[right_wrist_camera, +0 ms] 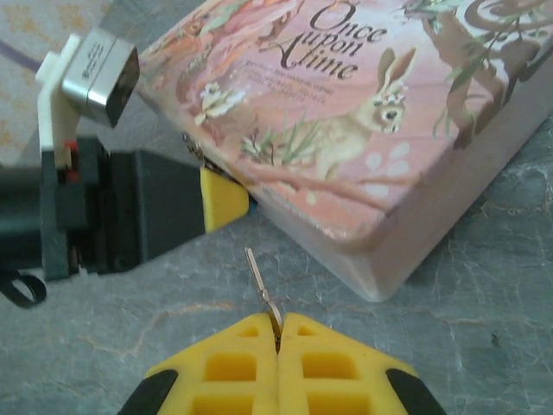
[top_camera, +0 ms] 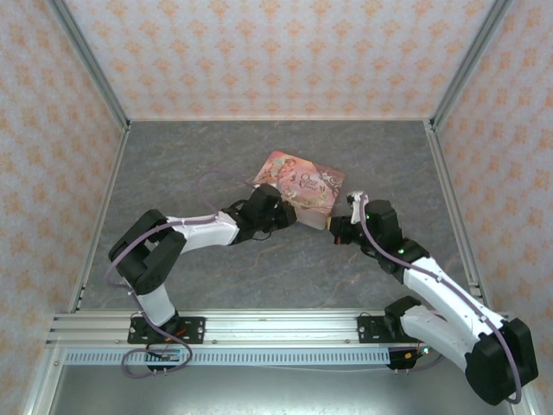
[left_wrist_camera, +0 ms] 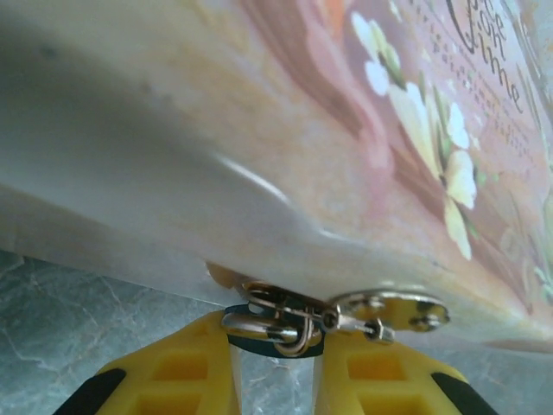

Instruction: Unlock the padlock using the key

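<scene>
The padlock (left_wrist_camera: 263, 347), a tiny blue-teal body with a silver shackle, hangs from the hasp (left_wrist_camera: 393, 309) on the front edge of the pink tin (left_wrist_camera: 346, 130). My left gripper (left_wrist_camera: 276, 335) is shut on it, one yellow finger on each side of the body. In the right wrist view my right gripper (right_wrist_camera: 278, 322) is shut on the key (right_wrist_camera: 259, 275). The thin brassy blade sticks out up and to the left over bare table, a short way from the left gripper's yellow finger (right_wrist_camera: 223, 197). In the top view the left gripper (top_camera: 289, 213) and right gripper (top_camera: 337, 229) face each other at the tin's near edge.
The pink illustrated tin (top_camera: 302, 181) lies mid-table, one corner (right_wrist_camera: 380, 277) close to my right fingers. The left arm's black wrist and its camera (right_wrist_camera: 95, 69) take up the left of the right wrist view. Patterned walls close in the grey marbled table (top_camera: 216, 147) on three sides.
</scene>
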